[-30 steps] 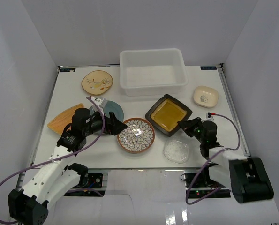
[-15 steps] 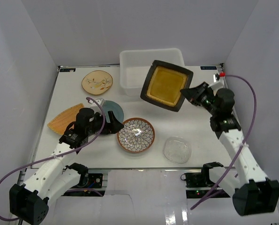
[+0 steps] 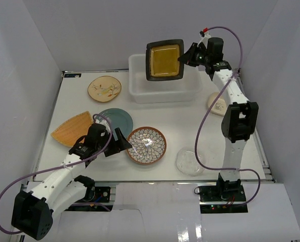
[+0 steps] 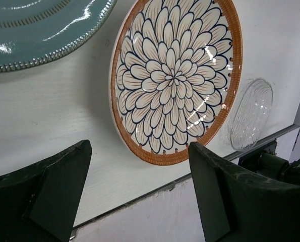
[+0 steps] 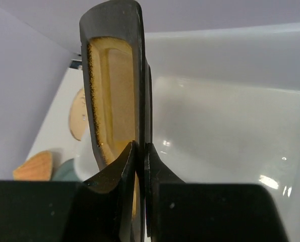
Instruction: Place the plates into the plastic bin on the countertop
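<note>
Now, at the far left of the top view, the orange fan plate (image 3: 71,128) and the cream flower plate (image 3: 104,87) lie flat on the countertop (image 3: 200,126), and the teal plate (image 3: 115,119) sits just beside them. The left gripper (image 3: 118,143) is low at the lower left. Its fingers are spread wide and hold nothing, and the petal plate (image 4: 175,80) lies right in front of them. If the gripper pushes in flat, it may shove that plate along or bump the teal one. In the upper middle, the amber plate (image 3: 164,60) stands on its edge, high over the bin (image 3: 162,96). The right gripper (image 5: 139,151) is closed tight on one thin bit of its rim, so the plate may swing or slip. If it is let go from up there, it could fall hard and crack, or hit the bin's rim and bounce out. At the lower right, the glass plate (image 3: 190,162) lies near the front edge and is hard to see, so it could get knocked off. At the right, the small cream plate (image 3: 218,105) is partly hidden by the arm, which could hit it coming down.
</note>
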{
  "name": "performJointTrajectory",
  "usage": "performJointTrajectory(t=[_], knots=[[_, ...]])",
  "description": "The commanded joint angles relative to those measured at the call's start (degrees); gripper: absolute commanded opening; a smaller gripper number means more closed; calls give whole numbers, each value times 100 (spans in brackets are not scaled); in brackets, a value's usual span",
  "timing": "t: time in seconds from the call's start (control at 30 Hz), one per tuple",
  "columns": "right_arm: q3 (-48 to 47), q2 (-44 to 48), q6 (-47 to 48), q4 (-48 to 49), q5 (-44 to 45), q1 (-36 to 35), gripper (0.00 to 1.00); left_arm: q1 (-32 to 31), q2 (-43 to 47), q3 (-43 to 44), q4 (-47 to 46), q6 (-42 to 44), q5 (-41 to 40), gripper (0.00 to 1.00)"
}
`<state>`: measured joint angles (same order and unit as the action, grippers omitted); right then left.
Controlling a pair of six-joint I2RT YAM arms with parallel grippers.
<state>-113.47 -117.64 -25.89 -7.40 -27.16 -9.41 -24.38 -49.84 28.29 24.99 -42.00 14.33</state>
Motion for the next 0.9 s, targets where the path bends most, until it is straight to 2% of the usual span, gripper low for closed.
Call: performJointTrajectory(t=[0.0,0.13,0.3,0.4,0.43,0.47,0.53,0.57,0.67,0.77,0.87], knots=[[-1155,-712,286,-269,-176,18,8,-40,-25,-52,-12,-291,-35,88],[-1573,-1454,190,-420,-203,-17,8,-40,-314,-148,-196,-353,-44,89],[-932,-1490,111,-201,-35,-52,8,-32,-745,-350,-644,-423,88,90],[-398,-1332,93,-139,183,-157,8,-32,-877,-499,-1240,-528,62,90],[-273,-1209,110,-104,245,-192,12,-32,-921,-535,-1382,-572,44,90],[-142,-1147,128,-69,289,-219,28,-32,-1044,-570,-1505,-625,79,89],[105,-998,137,-7,351,-281,49,-40,-1194,-684,-1901,-739,166,88],[349,-823,128,62,360,-298,67,-40,-1281,-711,-1989,-774,184,86],[815,-366,119,159,457,-307,90,-40,-1501,-781,-2174,-801,115,78],[1377,205,172,300,510,-307,98,-49,-1572,-834,-2288,-801,18,69],[2123,856,172,651,387,-298,97,-76,-1668,-913,-2437,-845,-61,58]])
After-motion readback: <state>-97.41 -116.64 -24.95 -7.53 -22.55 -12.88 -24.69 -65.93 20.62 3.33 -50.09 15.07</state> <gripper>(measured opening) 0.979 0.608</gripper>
